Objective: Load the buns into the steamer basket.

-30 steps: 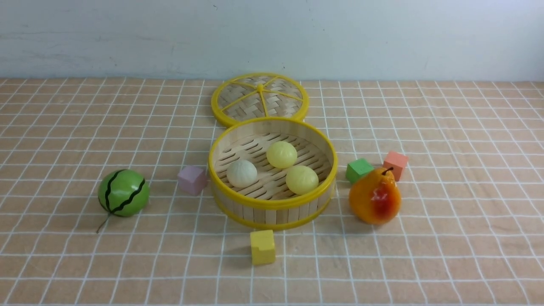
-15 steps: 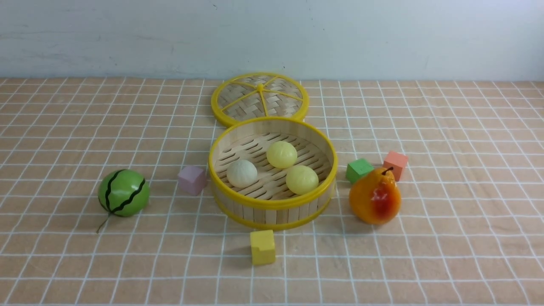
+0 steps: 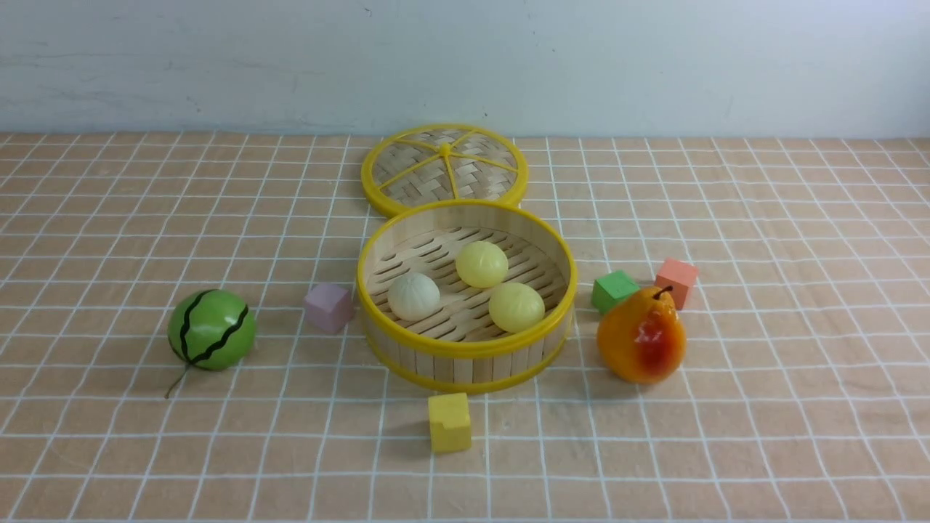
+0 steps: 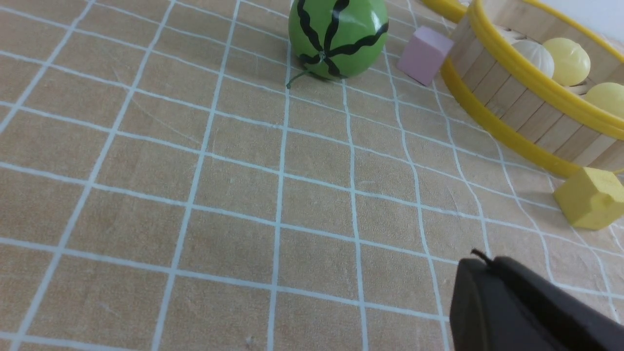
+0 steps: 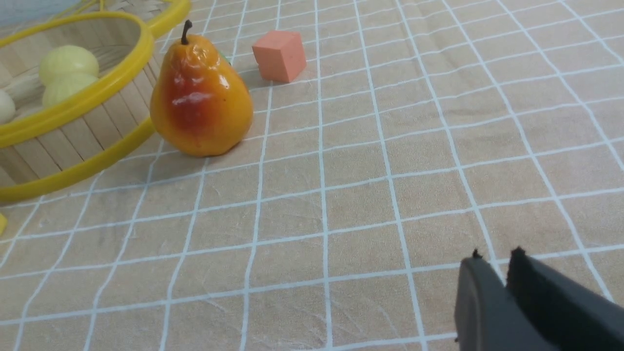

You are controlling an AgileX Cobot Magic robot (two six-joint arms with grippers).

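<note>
The steamer basket (image 3: 465,350) stands mid-table, round, with bamboo slats and yellow rims. Three buns lie on its slatted floor: an off-white one (image 3: 413,296) and two pale yellow ones (image 3: 482,264) (image 3: 516,307). Neither arm shows in the front view. In the left wrist view my left gripper (image 4: 487,261) is shut and empty, low over the cloth, well short of the basket (image 4: 526,92). In the right wrist view my right gripper (image 5: 495,256) stands open by a narrow gap, holding nothing, away from the basket (image 5: 73,109).
The flat woven lid (image 3: 444,169) lies behind the basket. A green watermelon ball (image 3: 211,330) and a pink cube (image 3: 328,307) sit to its left and a yellow cube (image 3: 449,422) in front. An orange pear (image 3: 641,335), a green cube (image 3: 614,290) and an orange cube (image 3: 676,282) sit to the right.
</note>
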